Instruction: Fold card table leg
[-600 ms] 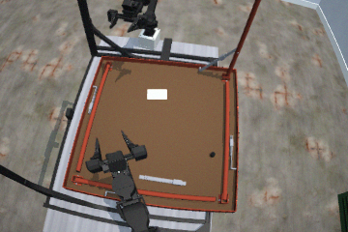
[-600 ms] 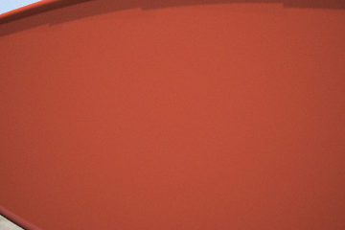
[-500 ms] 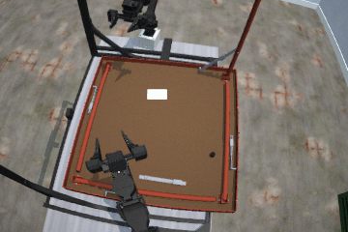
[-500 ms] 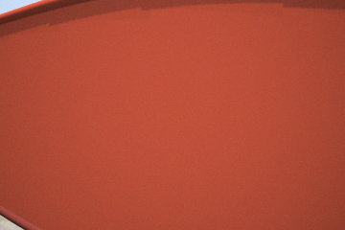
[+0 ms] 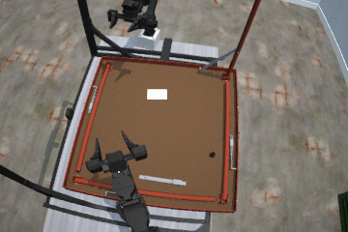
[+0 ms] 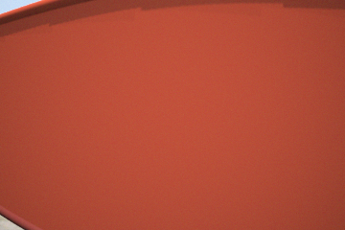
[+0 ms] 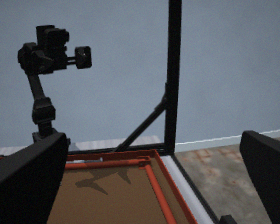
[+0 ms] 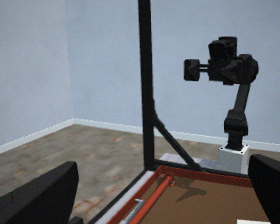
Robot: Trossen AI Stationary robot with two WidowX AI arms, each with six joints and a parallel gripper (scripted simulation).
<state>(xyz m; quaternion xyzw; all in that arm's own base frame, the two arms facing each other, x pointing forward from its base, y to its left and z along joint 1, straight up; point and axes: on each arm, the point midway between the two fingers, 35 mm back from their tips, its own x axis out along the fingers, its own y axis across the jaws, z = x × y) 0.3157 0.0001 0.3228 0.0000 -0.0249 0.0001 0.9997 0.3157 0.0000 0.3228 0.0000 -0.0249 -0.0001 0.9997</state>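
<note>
The card table (image 5: 184, 118) lies with its brown underside up and a red rim. Its upright red leg (image 5: 248, 26) stands at the far right corner, with a grey brace (image 5: 217, 60) running from it to the rim. The other three red legs lie flat: the left one (image 5: 92, 120) (image 7: 161, 195) (image 8: 151, 199), the right one (image 5: 227, 132) and the near one (image 5: 169, 195) (image 7: 112, 163). My left gripper (image 5: 122, 28) (image 7: 156, 141) is open and empty beyond the far rim, away from the upright leg. My right gripper (image 5: 110, 136) (image 8: 164, 168) is open and empty above the near left part of the table.
A black post (image 5: 82, 7) (image 8: 146, 85) with a diagonal strut stands at the far left corner; another post (image 7: 172, 75) stands at the near left. A white label (image 5: 157, 94) and a small black knob (image 5: 212, 155) are on the underside. A red surface (image 6: 172, 107) fills most of the exterior view.
</note>
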